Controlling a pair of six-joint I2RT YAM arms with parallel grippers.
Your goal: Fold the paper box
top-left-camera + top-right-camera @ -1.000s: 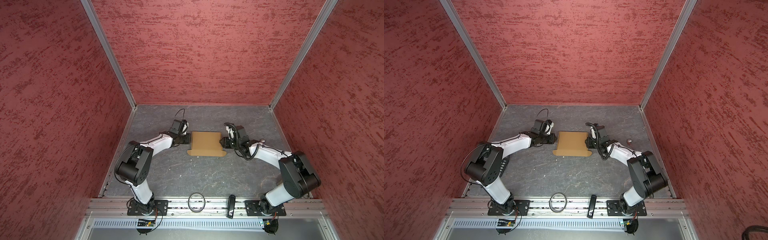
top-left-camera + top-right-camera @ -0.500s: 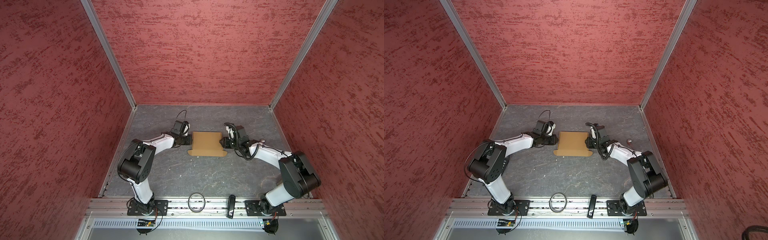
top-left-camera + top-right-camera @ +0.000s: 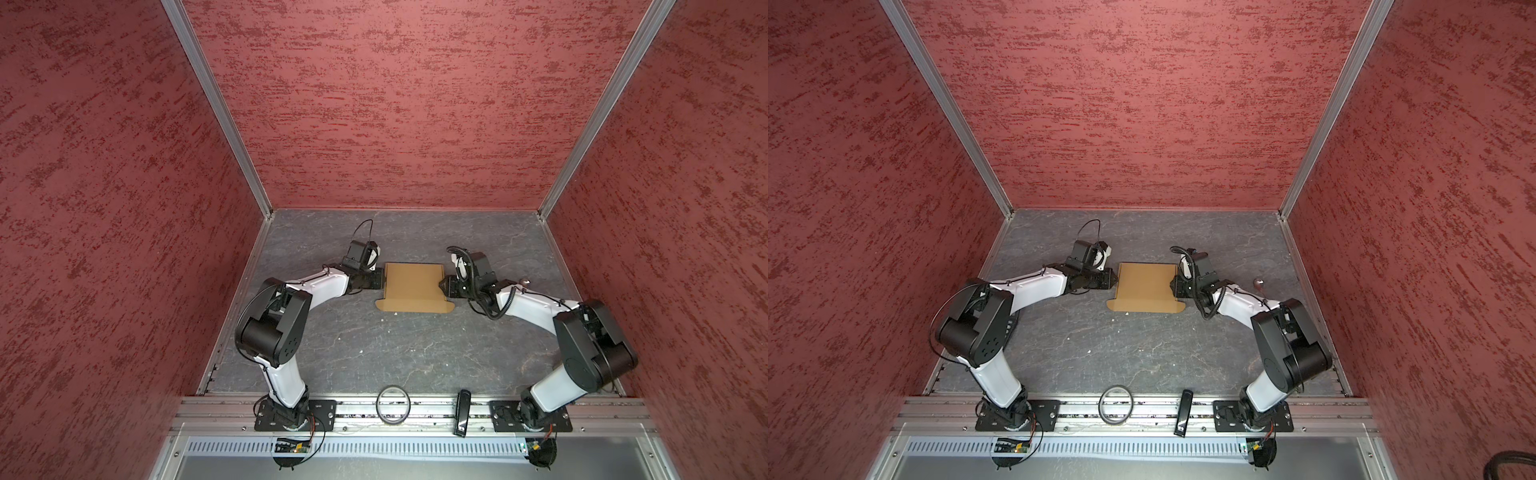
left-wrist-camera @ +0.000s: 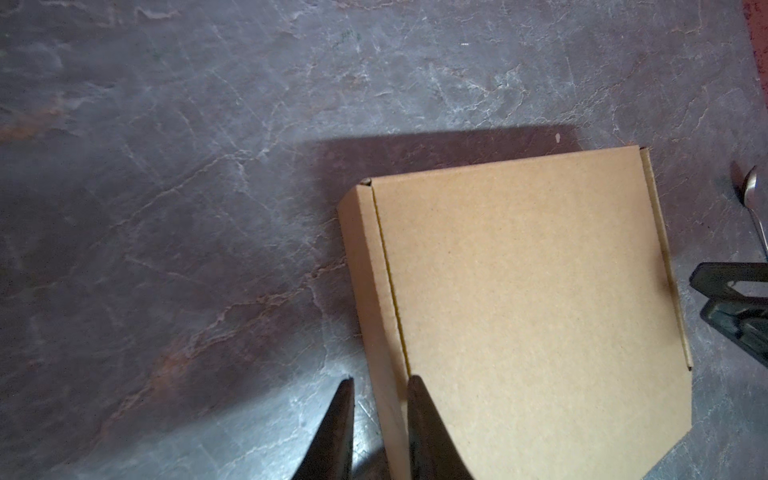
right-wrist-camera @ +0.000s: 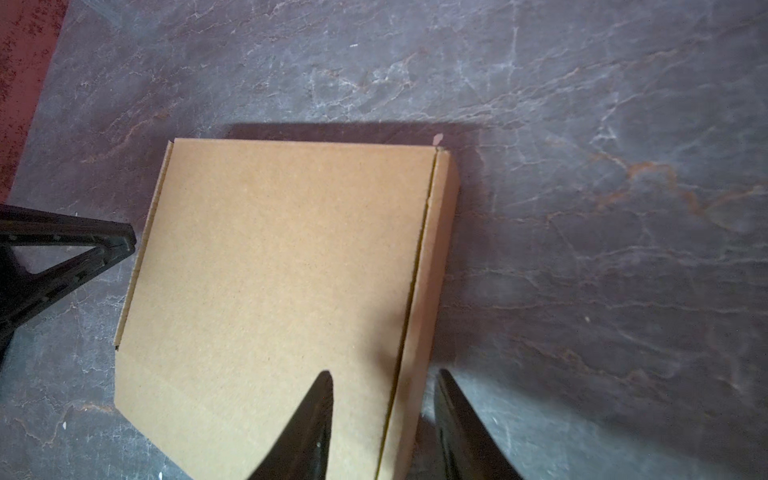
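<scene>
The left claw [image 4: 380, 380], slightly spread, straddles the left edge of the single paper box [image 3: 413, 286], which lies closed at the middle of the desk [image 3: 395, 353]. The right claw [image 5: 384, 374], spread wider, straddles its right edge.

The paper box [image 3: 413, 286] is plain tan corrugated cardboard, unprinted, folded into a shallow squarish box with its lid lying flat and closed. It sits level on the grey table [image 3: 374, 345], toward the back (small rounded tabs jut sideways at its near edge).
</scene>
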